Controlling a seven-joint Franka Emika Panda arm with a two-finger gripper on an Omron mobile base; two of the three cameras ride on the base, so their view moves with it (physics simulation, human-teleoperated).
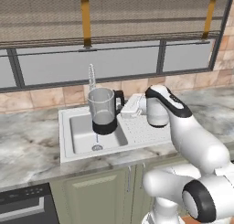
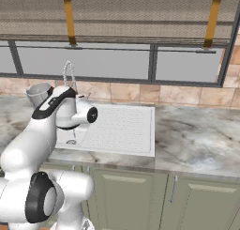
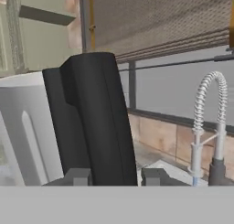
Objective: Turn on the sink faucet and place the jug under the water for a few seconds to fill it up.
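One clear glass jug (image 1: 103, 109), one faucet (image 1: 92, 79), one sink (image 1: 80, 135). Gripper (image 3: 114, 176) pinches the black handle (image 3: 93, 122); jug hangs above the basin, water (image 1: 96, 139) below.

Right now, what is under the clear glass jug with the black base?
Under the clear glass jug lies the light grey sink, with its round drain and a thin blue water stream. The jug covers the basin's back.

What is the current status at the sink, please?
End effector shut on jug handle. Jug held upright over sink, beside faucet. Water running below jug. Nothing in the way.
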